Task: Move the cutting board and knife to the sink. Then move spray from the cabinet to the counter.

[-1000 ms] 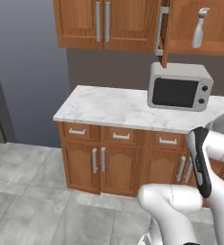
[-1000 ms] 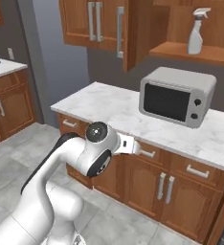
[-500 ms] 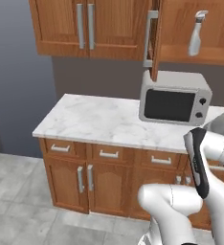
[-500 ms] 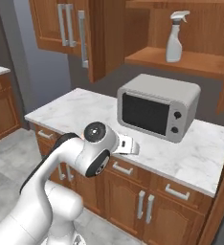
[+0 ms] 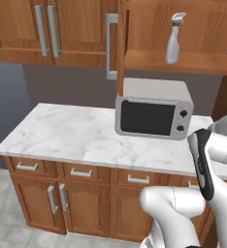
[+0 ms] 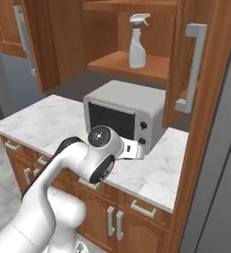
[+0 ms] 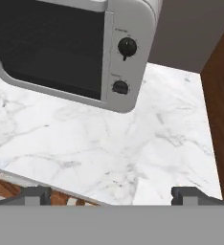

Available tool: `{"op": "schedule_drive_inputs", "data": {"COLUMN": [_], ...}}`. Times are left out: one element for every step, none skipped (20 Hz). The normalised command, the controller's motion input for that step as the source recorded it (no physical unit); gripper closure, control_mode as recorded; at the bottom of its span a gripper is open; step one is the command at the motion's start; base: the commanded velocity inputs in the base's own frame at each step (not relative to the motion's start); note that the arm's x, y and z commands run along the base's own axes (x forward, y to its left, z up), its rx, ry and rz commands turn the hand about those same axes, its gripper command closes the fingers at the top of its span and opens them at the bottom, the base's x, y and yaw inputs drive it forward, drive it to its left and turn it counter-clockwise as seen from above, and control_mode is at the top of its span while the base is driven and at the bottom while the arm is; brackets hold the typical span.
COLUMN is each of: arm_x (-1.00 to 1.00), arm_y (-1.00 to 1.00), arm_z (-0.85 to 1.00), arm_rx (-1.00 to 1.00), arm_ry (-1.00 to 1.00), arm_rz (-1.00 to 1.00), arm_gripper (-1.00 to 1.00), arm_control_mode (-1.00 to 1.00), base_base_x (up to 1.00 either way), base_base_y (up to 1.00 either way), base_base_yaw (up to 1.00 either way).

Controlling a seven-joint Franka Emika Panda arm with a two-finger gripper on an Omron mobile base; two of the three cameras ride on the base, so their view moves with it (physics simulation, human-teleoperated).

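One bottle remains to be handled: the spray (image 6: 138, 41) stands upright on the lower wooden shelf of the open cabinet (image 5: 193, 60), above the microwave (image 5: 154, 109) and well apart from the claw (image 7: 111, 195). Judged by its shape, the bottle is light, rigid plastic with a smooth, somewhat slippery grey body that tapers to a narrow neck under a white trigger nozzle. The body offers the best hold: the two fingers should close across its straight lower sides, below the shoulder, because the nozzle is irregular and a grip there would probably twist or tip the bottle. Being tall and slim, it is likely to topple if nudged before the fingers close. The cabinet is reddish-brown wood with a visible grain; its open door carries a long grey bar handle (image 6: 191, 66) and hangs beside the shelf, so the approach path looks narrow on that side. The desk (image 5: 76, 138) is white marble with grey veins, flat and hard, with free surface to the left of the microwave for setting the bottle down. The microwave is a boxy grey unit with a dark glass door and two round knobs. The claw is released, its fingers spread wide and holding nothing, low over the desk edge in front of the microwave.
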Motion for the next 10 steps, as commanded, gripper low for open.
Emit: {"op": "schedule_drive_inputs", "data": {"arm_x": [0.0, 0.0, 0.0, 0.0, 0.0, 0.0, 0.0, 0.0, 0.0, 0.0], "arm_y": [0.0, 0.0, 0.0, 0.0, 0.0, 0.0, 0.0, 0.0, 0.0, 0.0], "arm_z": [0.0, 0.0, 0.0, 0.0, 0.0, 0.0, 0.0, 0.0, 0.0, 0.0], "arm_rx": [0.0, 0.0, 0.0, 0.0, 0.0, 0.0, 0.0, 0.0, 0.0, 0.0], "arm_ry": [0.0, 0.0, 0.0, 0.0, 0.0, 0.0, 0.0, 0.0, 0.0, 0.0], "arm_rz": [0.0, 0.0, 0.0, 0.0, 0.0, 0.0, 0.0, 0.0, 0.0, 0.0], "arm_gripper": [-1.0, -1.0, -1.0, -1.0, -1.0, -1.0, -1.0, -1.0, -1.0, -1.0], "arm_control_mode": [1.0, 1.0, 1.0, 1.0, 1.0, 1.0, 1.0, 1.0, 1.0, 1.0], "base_base_x": [0.85, 0.84, 0.85, 0.78, 0.71, 0.69, 0.68, 0.69, 0.69, 0.68], "base_base_y": [0.0, 0.0, 0.0, 0.09, 0.12, 0.11, 0.11, 0.16, 0.18, 0.23], "base_base_yaw": [-0.15, -0.16, -0.2, -0.25, -0.32, -0.34, -0.36, -0.39, -0.39, -0.41]}}
